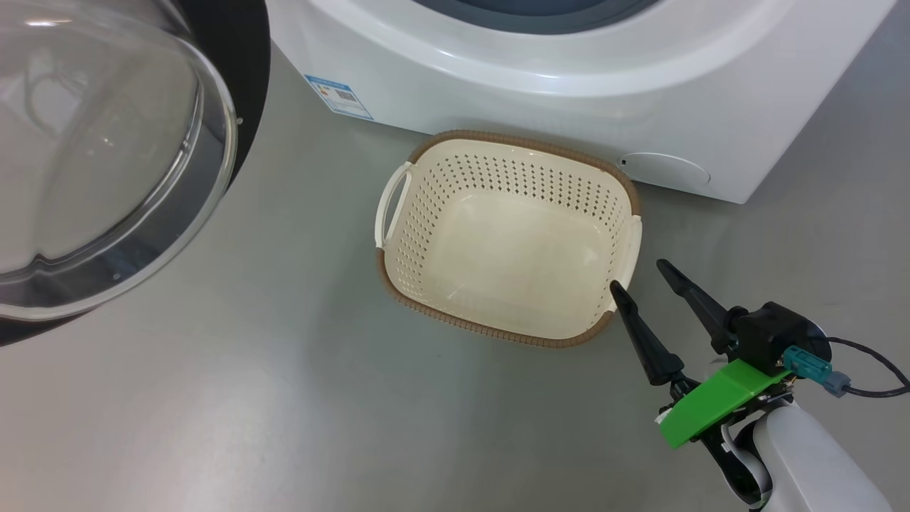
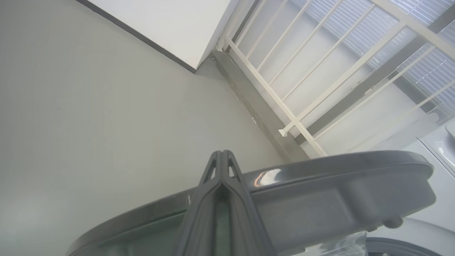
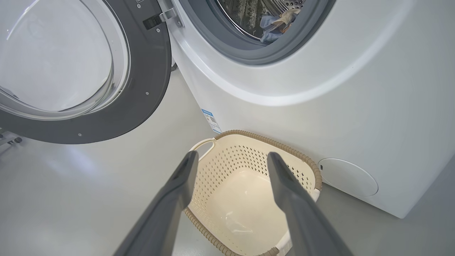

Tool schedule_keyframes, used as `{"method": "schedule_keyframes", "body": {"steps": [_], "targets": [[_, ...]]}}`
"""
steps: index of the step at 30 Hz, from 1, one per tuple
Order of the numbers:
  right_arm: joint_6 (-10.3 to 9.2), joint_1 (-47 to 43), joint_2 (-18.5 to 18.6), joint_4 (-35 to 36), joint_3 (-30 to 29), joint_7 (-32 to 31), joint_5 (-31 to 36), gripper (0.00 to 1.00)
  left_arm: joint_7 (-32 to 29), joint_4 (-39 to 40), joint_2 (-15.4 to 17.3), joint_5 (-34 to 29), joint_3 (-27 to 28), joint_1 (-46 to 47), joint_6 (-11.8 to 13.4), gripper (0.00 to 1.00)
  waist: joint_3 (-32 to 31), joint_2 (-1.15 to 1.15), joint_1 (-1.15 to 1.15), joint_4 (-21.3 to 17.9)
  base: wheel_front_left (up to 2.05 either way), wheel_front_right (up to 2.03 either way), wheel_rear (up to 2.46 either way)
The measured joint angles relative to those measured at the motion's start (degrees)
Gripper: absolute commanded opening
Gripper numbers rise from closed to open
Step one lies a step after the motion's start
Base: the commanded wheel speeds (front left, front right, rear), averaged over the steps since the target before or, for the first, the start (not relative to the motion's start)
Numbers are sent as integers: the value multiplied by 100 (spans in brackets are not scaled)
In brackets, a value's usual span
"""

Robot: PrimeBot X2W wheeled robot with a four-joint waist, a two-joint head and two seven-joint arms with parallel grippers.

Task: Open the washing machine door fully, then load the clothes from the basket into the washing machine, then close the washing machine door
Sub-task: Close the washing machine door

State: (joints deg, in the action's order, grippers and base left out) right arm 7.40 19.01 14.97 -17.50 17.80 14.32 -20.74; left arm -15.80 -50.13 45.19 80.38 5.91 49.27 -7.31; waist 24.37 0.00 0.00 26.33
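The washing machine (image 1: 569,85) stands at the top of the head view, and its door (image 1: 242,57) hangs swung open at the upper left, glass bowl facing me. The basket (image 1: 498,333) sits on the floor before the machine with nothing inside. In the right wrist view, the clothes (image 3: 273,23) lie as light blue and beige fabric inside the steel drum. My right gripper (image 1: 638,274) is open, empty, just off the basket's near right corner. My left gripper (image 2: 222,153) is shut, its fingers crossing the door's dark rim (image 2: 337,185); I cannot tell if they touch it.
Grey floor (image 1: 249,391) spreads to the left and in front of the basket. A round cover (image 1: 665,171) sits low on the machine's front. A white railing (image 2: 284,106) and a wall stand beyond the door. A cable (image 1: 874,370) trails from my right wrist.
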Motion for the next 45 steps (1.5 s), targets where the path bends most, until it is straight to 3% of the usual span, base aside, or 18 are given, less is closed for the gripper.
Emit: {"method": "schedule_keyframes", "body": {"steps": [23,45], "targets": [[0,-7,-138,55,-44,0,0,100,-1605,205,358,475,-292,-27,8,0,-202,0,0,1,0,0,0],[0,-48,-304,81,-141,0,25,100,-2631,536,474,824,-419,-211,8,0,-431,0,0,3,0,0,0]]}}
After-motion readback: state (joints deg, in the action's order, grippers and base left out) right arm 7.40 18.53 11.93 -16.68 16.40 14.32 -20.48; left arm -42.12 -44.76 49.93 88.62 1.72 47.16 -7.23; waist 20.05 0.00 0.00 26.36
